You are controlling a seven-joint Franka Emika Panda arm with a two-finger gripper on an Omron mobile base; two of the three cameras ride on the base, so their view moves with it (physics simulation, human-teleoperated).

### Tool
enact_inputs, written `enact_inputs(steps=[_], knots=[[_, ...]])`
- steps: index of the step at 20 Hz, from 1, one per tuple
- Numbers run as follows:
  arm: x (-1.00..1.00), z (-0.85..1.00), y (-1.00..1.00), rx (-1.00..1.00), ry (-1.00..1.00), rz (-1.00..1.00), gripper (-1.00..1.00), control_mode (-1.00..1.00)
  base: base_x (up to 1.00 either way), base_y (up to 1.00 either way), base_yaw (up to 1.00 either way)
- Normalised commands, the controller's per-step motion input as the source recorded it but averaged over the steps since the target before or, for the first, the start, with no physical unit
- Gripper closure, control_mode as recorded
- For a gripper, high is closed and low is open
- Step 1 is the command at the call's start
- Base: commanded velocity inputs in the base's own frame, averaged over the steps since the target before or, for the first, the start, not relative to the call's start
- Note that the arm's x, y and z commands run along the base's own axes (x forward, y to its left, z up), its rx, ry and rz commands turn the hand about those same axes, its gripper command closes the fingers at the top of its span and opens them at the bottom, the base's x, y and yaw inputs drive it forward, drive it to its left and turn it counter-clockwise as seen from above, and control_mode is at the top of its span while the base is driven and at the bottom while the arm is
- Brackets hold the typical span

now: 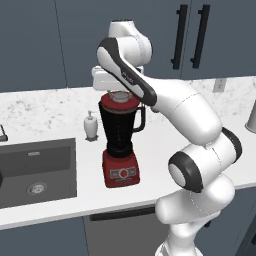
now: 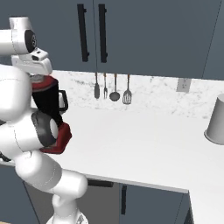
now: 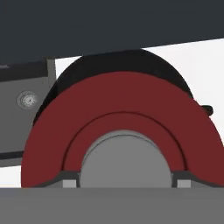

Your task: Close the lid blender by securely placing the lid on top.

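The blender [image 1: 119,131] stands on the counter, a dark jar with a side handle on a red base [image 1: 120,172]. The red lid [image 1: 119,99] lies level at the jar's mouth, directly under my gripper [image 1: 118,93]. In the hand view the lid [image 3: 118,105] spreads wide, and my gripper [image 3: 124,180] is shut on its grey knob [image 3: 124,157], one fingertip at each side. The jar's dark rim [image 3: 131,59] shows past the lid's far edge. I cannot tell whether the lid is fully seated. From the right, my arm half hides the blender [image 2: 49,101] and the lid [image 2: 42,82].
A small white soap dispenser [image 1: 91,126] stands just left of the blender. The sink [image 1: 35,170] lies further left. A grey cup [image 2: 216,120] sits at the counter's far right. Several utensils [image 2: 112,89] hang on the back wall. Upper cabinets hang close above the hand.
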Motion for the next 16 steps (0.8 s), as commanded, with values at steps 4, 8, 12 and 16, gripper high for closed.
enact_inputs(steps=[4, 8, 12, 16], knots=[[0.50, 0.00, 0.00, 0.00, -0.02, 0.00, 1.00, -1.00, 0.00, 0.00, 0.00], [0.28, 0.00, 0.00, 0.00, -0.08, 0.00, 1.00, -1.00, 0.00, 0.00, 0.00], [0.31, 0.00, 0.00, 0.00, -0.15, 0.00, 1.00, -1.00, 0.00, 0.00, 0.00], [0.12, -0.12, 0.00, 0.00, -0.09, 0.00, 1.00, -1.00, 0.00, 0.00, 0.00]])
